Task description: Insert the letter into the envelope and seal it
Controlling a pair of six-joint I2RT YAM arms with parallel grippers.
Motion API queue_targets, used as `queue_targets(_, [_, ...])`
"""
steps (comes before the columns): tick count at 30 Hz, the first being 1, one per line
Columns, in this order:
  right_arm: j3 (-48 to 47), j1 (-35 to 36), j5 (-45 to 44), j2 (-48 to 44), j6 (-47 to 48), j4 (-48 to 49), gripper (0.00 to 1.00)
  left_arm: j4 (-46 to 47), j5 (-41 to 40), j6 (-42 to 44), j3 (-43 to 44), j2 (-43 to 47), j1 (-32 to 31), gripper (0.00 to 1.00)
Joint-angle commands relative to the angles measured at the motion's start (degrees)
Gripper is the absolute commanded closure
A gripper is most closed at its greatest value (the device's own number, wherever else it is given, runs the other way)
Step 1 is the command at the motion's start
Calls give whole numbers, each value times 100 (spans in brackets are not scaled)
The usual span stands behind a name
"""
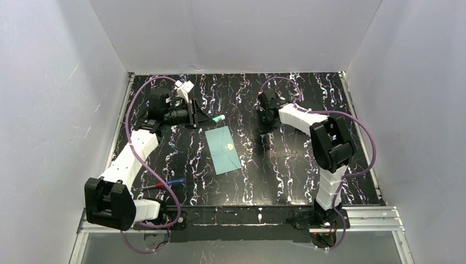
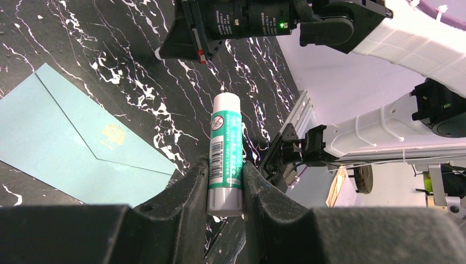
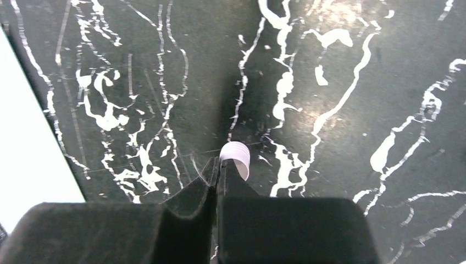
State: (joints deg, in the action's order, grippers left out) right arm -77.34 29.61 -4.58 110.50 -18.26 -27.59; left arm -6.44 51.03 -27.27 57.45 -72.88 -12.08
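Note:
The pale teal envelope (image 1: 223,149) lies flat mid-table, flap folded down with its gold seal (image 1: 228,146) on top; the left wrist view shows it as well (image 2: 55,137). The letter shows in no view. My left gripper (image 1: 206,118) (image 2: 225,176) hovers beyond the envelope's far end, shut on a green-and-white glue stick (image 2: 226,148) whose white tip points toward the right arm. My right gripper (image 1: 264,131) (image 3: 217,165) points down at the table right of the envelope. Its fingers are nearly together, pinching the wall of a small white ribbed cap (image 3: 235,157).
A pen-like tool with a red and blue handle (image 1: 165,184) lies near the left arm's base. White walls enclose the black marbled table (image 1: 286,176) on three sides. The right arm's wrist (image 2: 247,19) hangs close to the right of the glue stick.

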Motion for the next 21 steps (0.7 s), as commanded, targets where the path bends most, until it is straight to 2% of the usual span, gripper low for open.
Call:
queue_targets(1, [150, -178, 1072, -276, -206, 502, 98, -100, 136, 134, 55, 63, 30, 100])
queue_targets(9, [1114, -455, 3730, -159, -1231, 2197, 99, -121, 118, 147, 16, 51, 30, 100])
queue_targets(14, [1281, -464, 4389, 271, -1666, 2907, 97, -138, 136, 138, 28, 54, 30, 100])
queue_targets(16, [1239, -499, 4461, 429, -1661, 2881, 86, -145, 142, 136, 31, 55, 30, 100])
queue_targets(17, [1194, -526, 4403, 491, -1604, 2792, 77, -154, 138, 135, 44, 43, 30, 100])
queue_targets(19, [976, -571, 4082, 554, -1308, 2241, 64, -172, 140, 138, 52, 47, 35, 100])
queue_targets(21, [765, -587, 3755, 557, -1025, 1837, 59, -191, 129, 151, 60, 53, 30, 100])
